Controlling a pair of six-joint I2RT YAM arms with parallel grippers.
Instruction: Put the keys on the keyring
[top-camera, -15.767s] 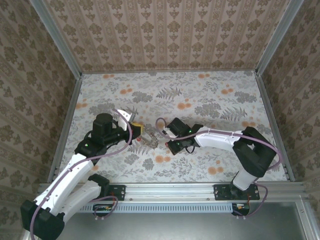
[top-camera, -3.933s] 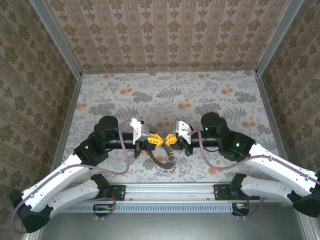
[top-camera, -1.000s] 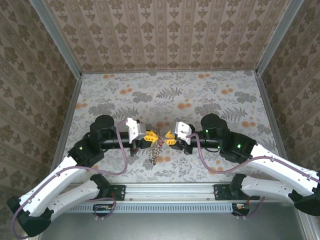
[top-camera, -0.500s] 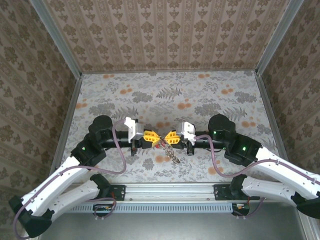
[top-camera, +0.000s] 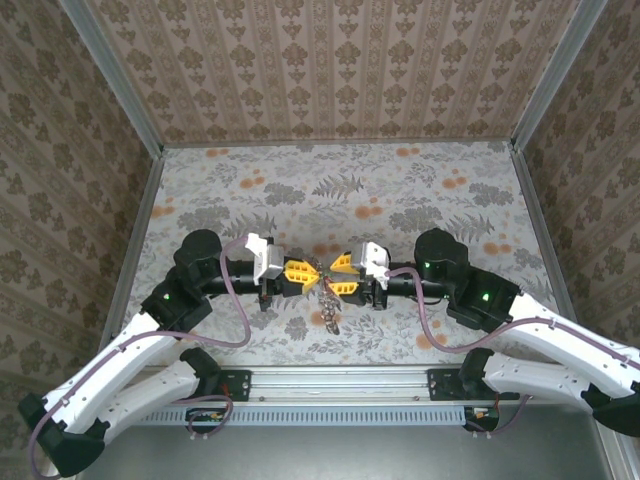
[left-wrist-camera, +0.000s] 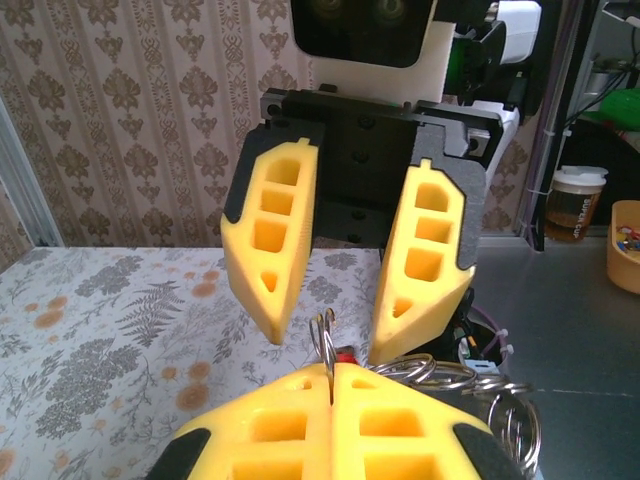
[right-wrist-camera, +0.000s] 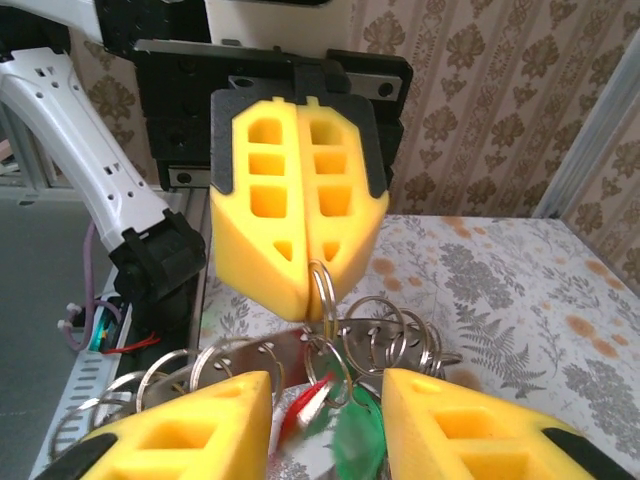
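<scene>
L gripper (top-camera: 311, 277) clamped on dark coiled metal keyring (top-camera: 328, 308) mid-frame; R gripper (top-camera: 336, 278), jaws apart, straight opposite, nearer its hanging end

- Upper centre: left gripper (right-wrist-camera: 303, 285), yellow fingers pressed together, its tip pinching one loop of the keyring (right-wrist-camera: 378, 335).
- Centre: the keyring's silver loops, bunched, trailing toward lower left.
- Bottom edge: right gripper (right-wrist-camera: 327, 400), fingers spread apart. Between them, blurred, a red tag (right-wrist-camera: 303, 408) and a green tag (right-wrist-camera: 357, 432).
- Right: floral table (right-wrist-camera: 540, 330).
</scene>
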